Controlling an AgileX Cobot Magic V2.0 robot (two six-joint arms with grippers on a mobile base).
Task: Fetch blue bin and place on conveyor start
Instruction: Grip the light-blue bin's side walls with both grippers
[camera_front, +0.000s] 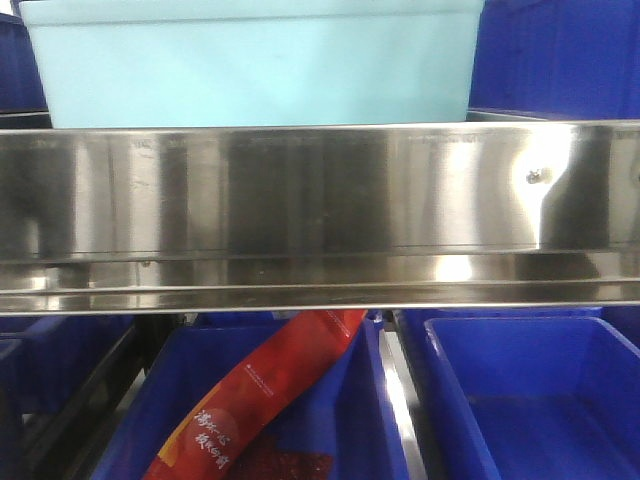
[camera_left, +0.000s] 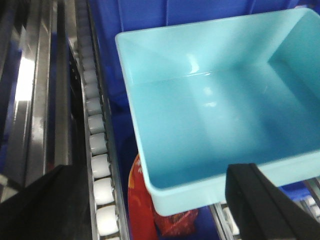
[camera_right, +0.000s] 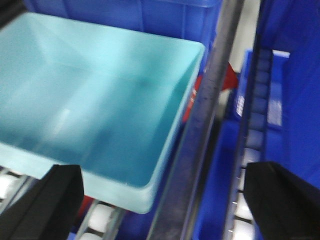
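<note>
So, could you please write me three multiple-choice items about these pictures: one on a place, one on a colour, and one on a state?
1. In the front view, where does the light cyan bin stand relative to the steel shelf rail?
A) below it
B) above it
C) to its left

2. What colour is the packet lying in the lower dark blue bin?
A) green
B) white
C) red

3. In the wrist views, in what state is the light cyan bin?
A) empty
B) full of packets
C) closed with a lid

Answers:
1 B: its wall shows over the rail's top edge.
2 C: the packet is red with pale lettering.
3 A: both wrist views look into it and show only its bare floor.
</note>
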